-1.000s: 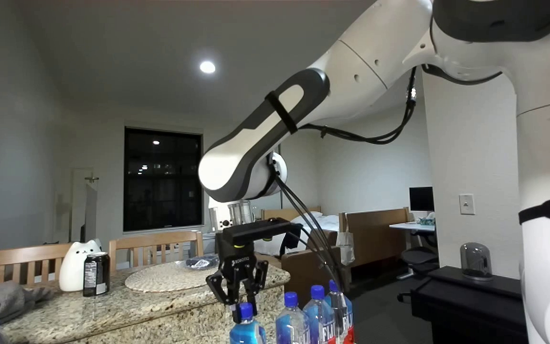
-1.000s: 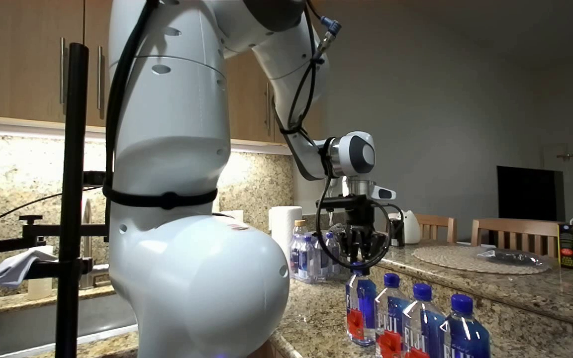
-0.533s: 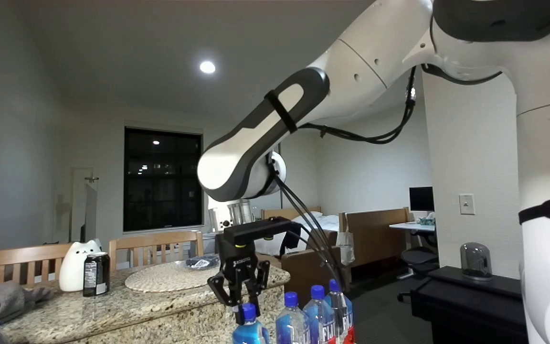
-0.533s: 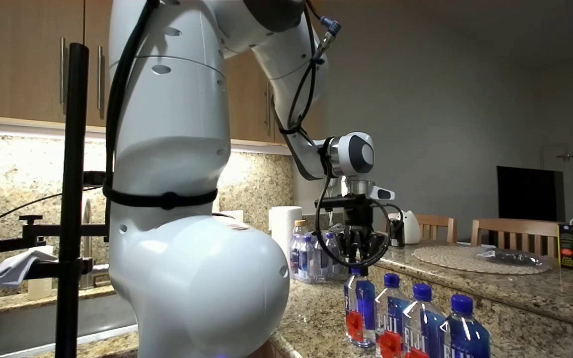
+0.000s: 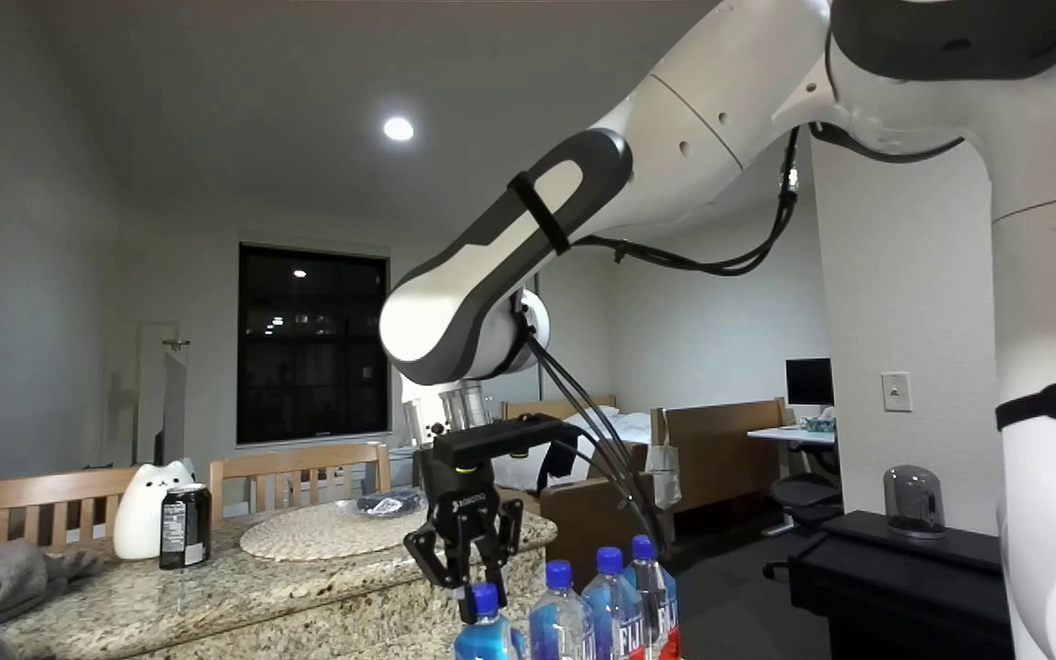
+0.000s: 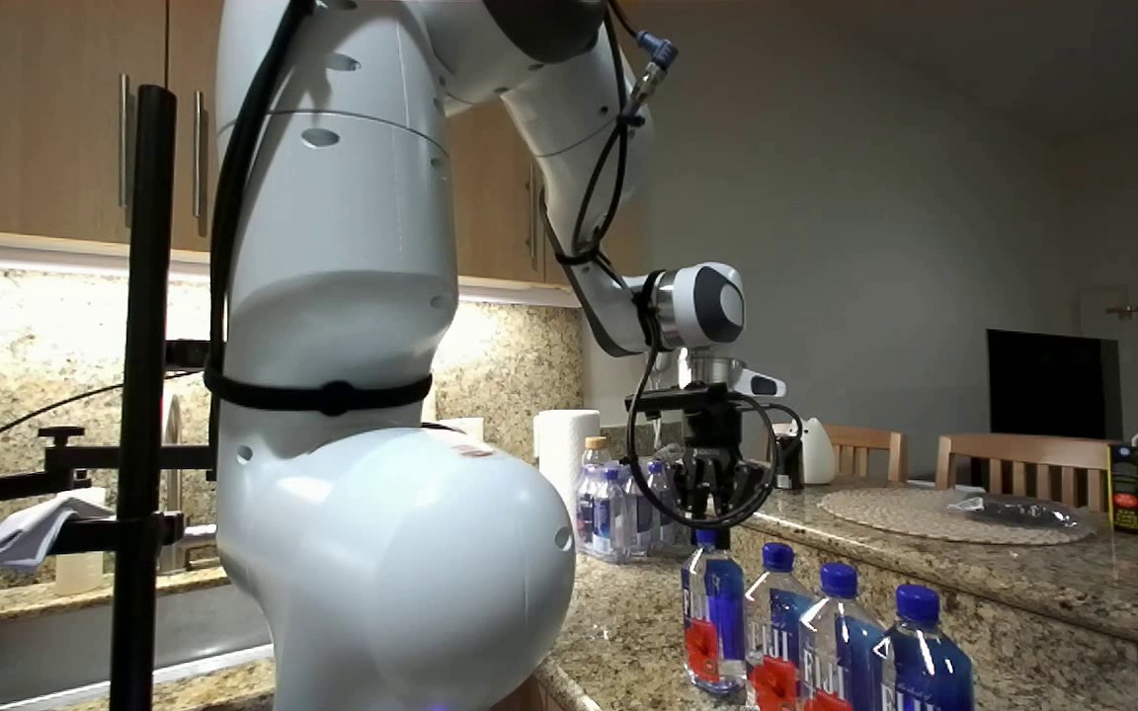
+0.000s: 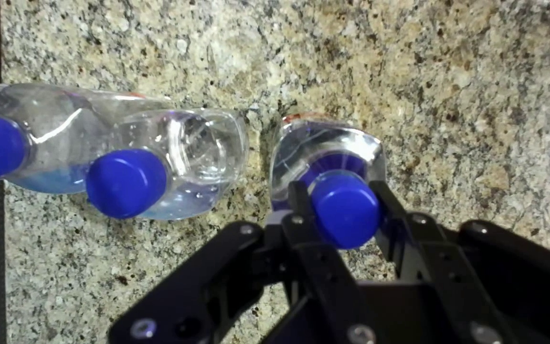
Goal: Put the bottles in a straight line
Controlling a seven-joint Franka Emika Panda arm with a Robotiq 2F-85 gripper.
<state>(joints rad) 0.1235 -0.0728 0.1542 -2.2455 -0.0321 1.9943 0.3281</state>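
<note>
My gripper (image 7: 339, 191) is shut on the blue cap of a clear bottle (image 7: 325, 138), one finger on each side. This held bottle stands upright in both exterior views (image 5: 489, 639) (image 6: 712, 607). Whether its base touches the counter I cannot tell. The gripper (image 6: 710, 538) is above it. Beside it three more blue-capped bottles stand close together: a near one (image 5: 560, 628), a middle one (image 5: 613, 610) and a far one (image 5: 652, 591). They also show in an exterior view (image 6: 774, 617) (image 6: 834, 642) (image 6: 923, 671). The wrist view shows a gap between the held bottle and the nearest one (image 7: 198, 157).
A raised granite ledge (image 5: 216, 596) runs behind the bottles, with a placemat (image 6: 885, 513), a black can (image 5: 185, 527) and a white cat figure (image 5: 148, 513). Several blue-capped bottles (image 6: 613, 518) stand farther back by a paper towel roll (image 6: 564, 449). The counter edge shows (image 7: 5, 267).
The gripper has moved slightly with the held bottle, to the right towards the other bottles in an exterior view. The other three bottles have not moved.
</note>
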